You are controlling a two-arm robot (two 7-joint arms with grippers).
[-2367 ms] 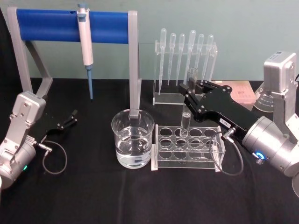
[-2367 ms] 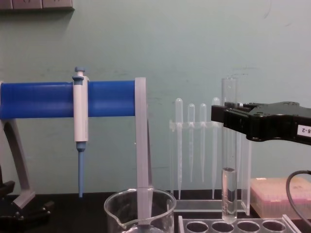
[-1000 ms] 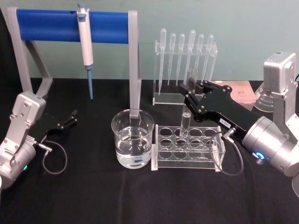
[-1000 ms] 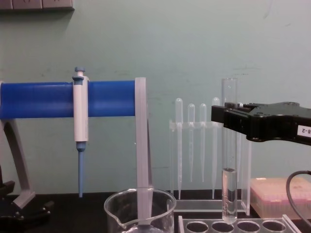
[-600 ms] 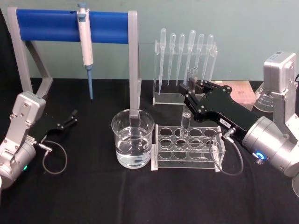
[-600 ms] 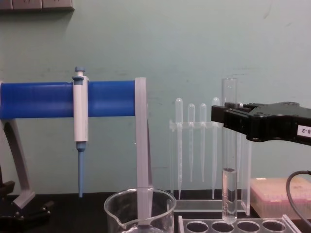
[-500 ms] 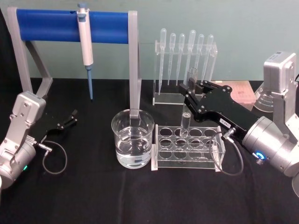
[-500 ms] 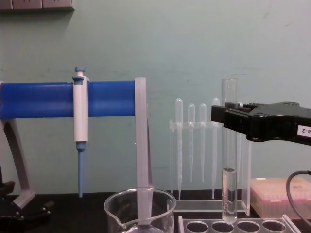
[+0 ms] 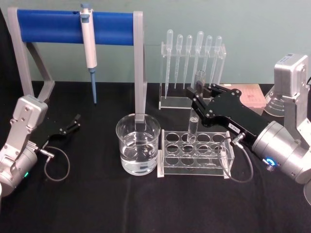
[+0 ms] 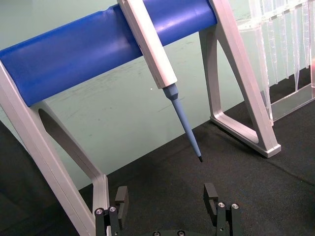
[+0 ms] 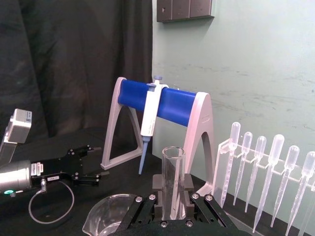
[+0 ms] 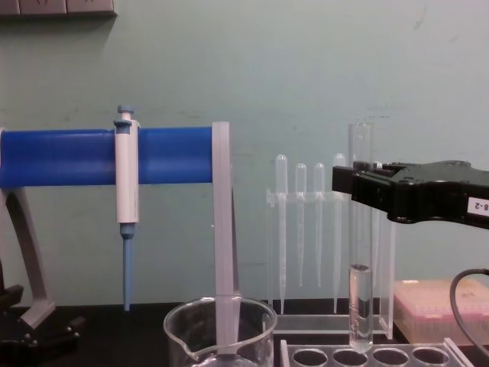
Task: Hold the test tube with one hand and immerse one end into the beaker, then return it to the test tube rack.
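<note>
Soft, even light fills the scene: the pale green wall behind the beaker is evenly bright, while the black cloth under the beaker stays dark and flat. Small white glints sit on the beaker's rim, on the test tube just right of it, and along the top of the blue bar behind it.

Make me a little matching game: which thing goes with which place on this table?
Things:
1. test tube
2. beaker
3. white-and-blue pipette
4. plastic droppers

Places:
A. hanging from the blue bar
B. in a row in the clear stand at the back
C. upright in the right arm's jaws, over the rack
D. on the table beside the rack, water inside

Pairs: 1-C, 2-D, 3-A, 4-B.

The left arm is idle at the left side.
</note>
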